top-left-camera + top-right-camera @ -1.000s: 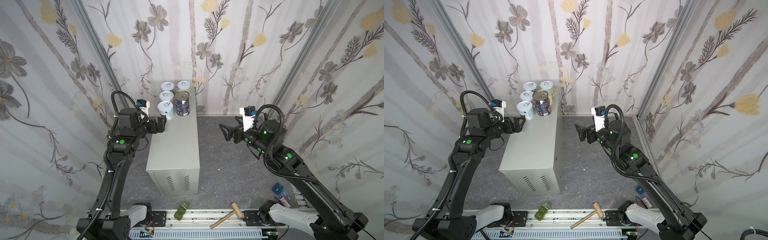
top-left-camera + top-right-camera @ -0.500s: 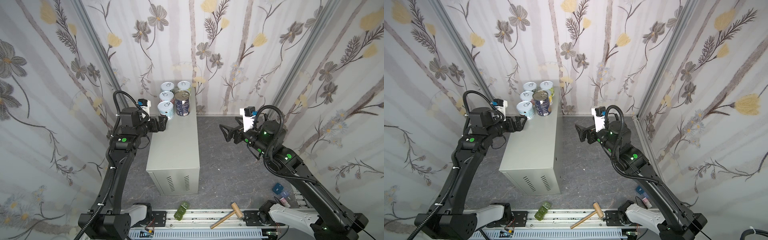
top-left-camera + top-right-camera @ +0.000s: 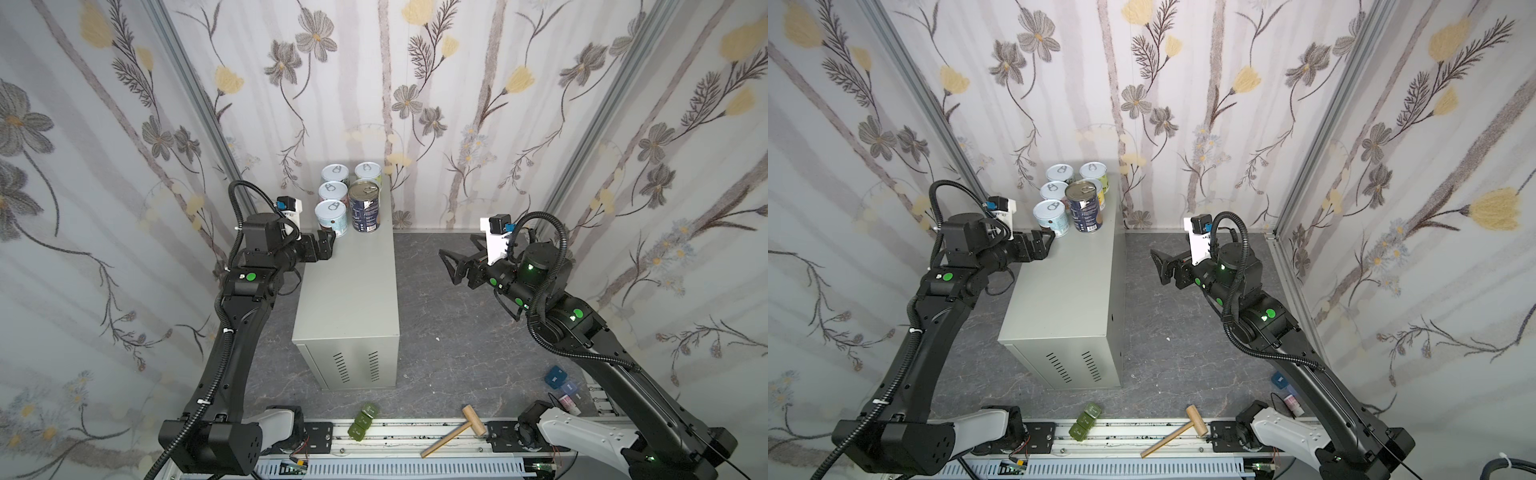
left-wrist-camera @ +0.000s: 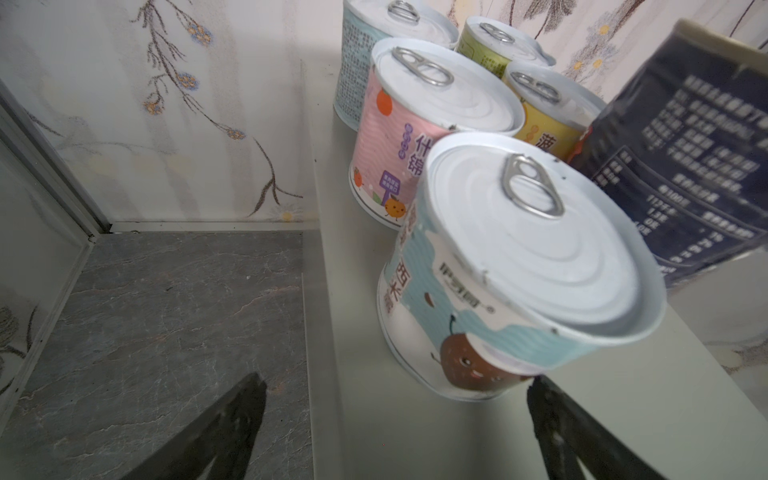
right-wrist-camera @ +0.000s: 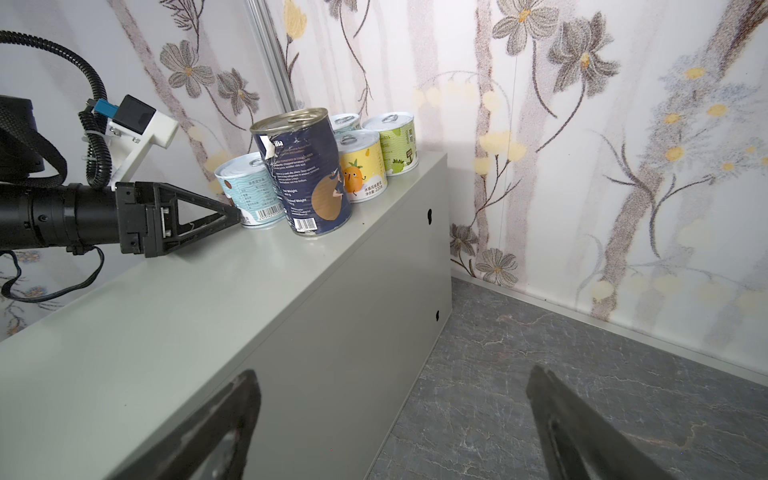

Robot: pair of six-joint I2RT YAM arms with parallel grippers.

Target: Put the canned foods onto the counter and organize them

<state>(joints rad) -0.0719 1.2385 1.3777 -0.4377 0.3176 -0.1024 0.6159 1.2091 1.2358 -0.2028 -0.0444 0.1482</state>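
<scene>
Mallet (image 3: 453, 430) and green blocks (image 3: 363, 420) lie nearest you on the front rail (image 3: 407, 435). Past them, your left end effector (image 3: 328, 243) hangs released and empty just short of the teal can (image 3: 331, 216); your right end effector (image 3: 449, 267) gapes empty above the floor (image 3: 436, 332). All six stand upright, lids sealed, contents hidden, at the far end of the tabletop (image 3: 353, 291): navy tin (image 3: 365, 205), then pink can (image 3: 333, 192), yellow can (image 5: 361, 166), green can (image 3: 368, 171), pale-blue can (image 3: 335, 173).

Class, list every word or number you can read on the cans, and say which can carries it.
"什锦": pink can.
"西米": light blue can.
"菠" and "220": yellow can.
"lia", a torn word's end: tall navy can.
Fine print, barcodes and the green can: too small to read.
</scene>
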